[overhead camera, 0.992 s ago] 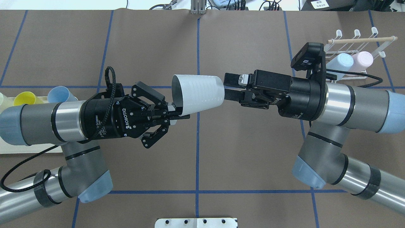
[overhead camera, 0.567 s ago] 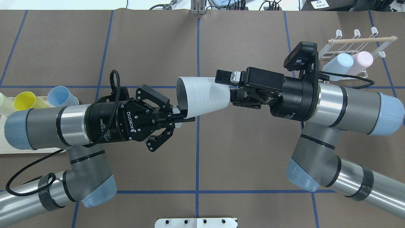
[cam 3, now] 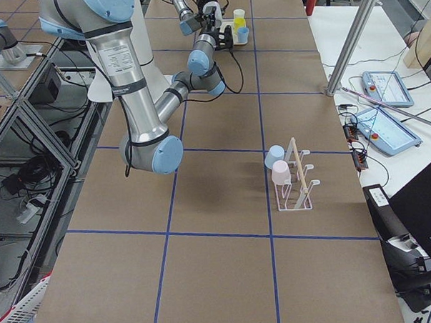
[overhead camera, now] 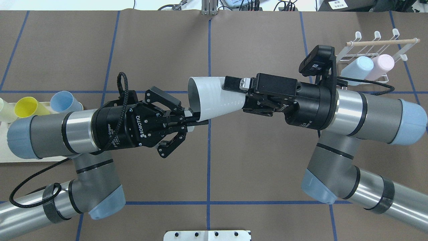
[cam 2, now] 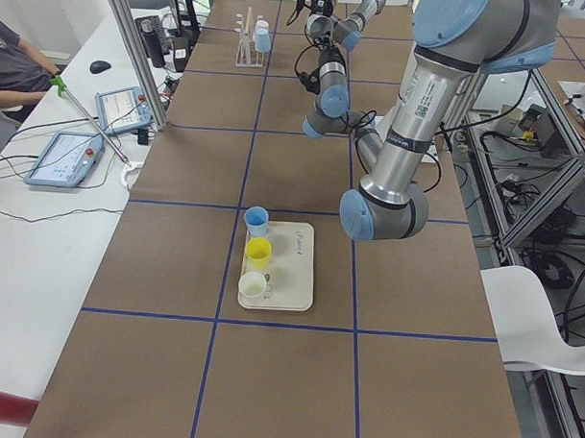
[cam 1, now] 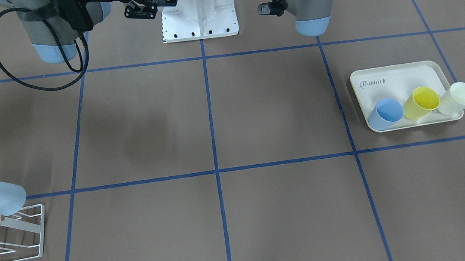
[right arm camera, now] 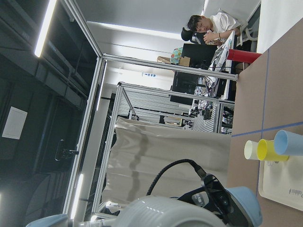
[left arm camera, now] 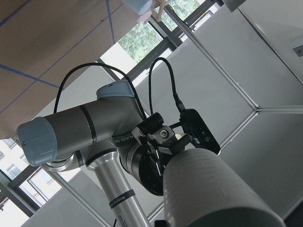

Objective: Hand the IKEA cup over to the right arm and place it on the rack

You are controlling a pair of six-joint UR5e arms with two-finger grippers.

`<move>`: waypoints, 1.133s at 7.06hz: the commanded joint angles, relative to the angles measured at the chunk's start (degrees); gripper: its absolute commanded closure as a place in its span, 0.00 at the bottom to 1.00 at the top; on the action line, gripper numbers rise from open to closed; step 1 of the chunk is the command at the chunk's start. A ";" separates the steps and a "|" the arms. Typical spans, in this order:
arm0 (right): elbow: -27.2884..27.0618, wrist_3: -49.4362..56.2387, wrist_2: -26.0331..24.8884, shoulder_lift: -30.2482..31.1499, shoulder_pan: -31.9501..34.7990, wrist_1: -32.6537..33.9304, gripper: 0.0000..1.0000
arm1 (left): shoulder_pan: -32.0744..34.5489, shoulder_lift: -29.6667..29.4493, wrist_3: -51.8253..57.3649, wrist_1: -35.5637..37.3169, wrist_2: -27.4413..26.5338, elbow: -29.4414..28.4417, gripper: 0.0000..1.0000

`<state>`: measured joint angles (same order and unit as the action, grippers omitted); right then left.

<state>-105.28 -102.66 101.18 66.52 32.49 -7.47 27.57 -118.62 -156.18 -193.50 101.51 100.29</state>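
As the left gripper (overhead camera: 197,119) clamps its fingers on the rim of the white IKEA cup (overhead camera: 210,100), you have it held sideways above the table (overhead camera: 260,160). The right gripper (overhead camera: 235,95) has its fingers apart around the cup's base.

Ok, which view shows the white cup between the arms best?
Overhead exterior: almost the whole white cup shows, lying sideways, rim pinched by the left end effector. Front-facing crops it at the top edge; the wrist views catch only part of its ribbed side; in the side views it is too small to judge.
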 commanded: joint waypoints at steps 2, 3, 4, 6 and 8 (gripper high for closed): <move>-0.01 0.01 -0.11 0.01 0.03 0.00 0.49 | -0.06 -0.03 0.09 -0.03 -0.70 -0.18 1.00; -0.01 0.09 -0.11 0.01 0.03 0.00 0.52 | -0.06 -0.12 0.09 -0.03 -0.70 -0.79 1.00; -0.01 0.09 -0.11 0.01 0.03 0.00 0.56 | -0.15 0.06 0.52 -0.03 -0.70 -0.71 0.76; -0.10 0.01 -0.28 0.01 0.03 0.00 0.67 | 0.03 0.32 0.88 0.06 -1.23 -0.18 0.00; -0.10 -0.08 -0.89 0.10 0.20 0.00 0.76 | 1.16 1.80 0.97 0.14 -1.41 0.34 0.00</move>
<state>-105.35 -102.70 100.73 66.56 32.61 -7.47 27.96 -117.87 -155.30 -193.43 100.29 100.33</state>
